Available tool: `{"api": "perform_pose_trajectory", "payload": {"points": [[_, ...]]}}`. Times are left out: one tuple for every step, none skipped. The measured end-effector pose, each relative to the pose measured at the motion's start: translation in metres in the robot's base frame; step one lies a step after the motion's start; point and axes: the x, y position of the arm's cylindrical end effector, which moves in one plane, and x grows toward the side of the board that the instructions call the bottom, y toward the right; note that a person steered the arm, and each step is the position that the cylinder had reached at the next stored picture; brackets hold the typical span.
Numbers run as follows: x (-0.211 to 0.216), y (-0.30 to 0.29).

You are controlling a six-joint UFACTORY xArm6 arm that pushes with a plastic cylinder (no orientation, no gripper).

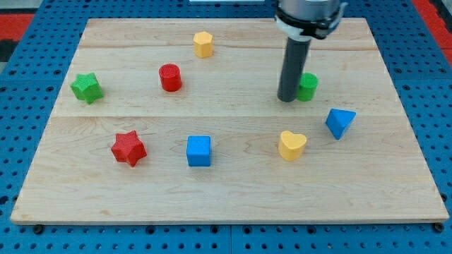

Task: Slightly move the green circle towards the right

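The green circle [308, 86] sits right of the board's centre, partly hidden by my rod. My tip [287, 98] rests on the board at the circle's left side, touching it or nearly so. The rod rises from there to the view's top.
A wooden board [226, 197] holds a green star [86, 87] at the left, a red cylinder [170, 77], a yellow hexagon [203, 44], a red star [128, 147], a blue cube [199, 150], a yellow heart [292, 144] and a blue triangle [340, 122].
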Motion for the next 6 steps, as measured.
{"api": "perform_pose_trajectory", "payload": {"points": [[-0.017,0.001],[-0.024,0.018],[-0.026,0.019],[-0.027,0.020],[-0.049,0.017],[-0.068,-0.033]]}}
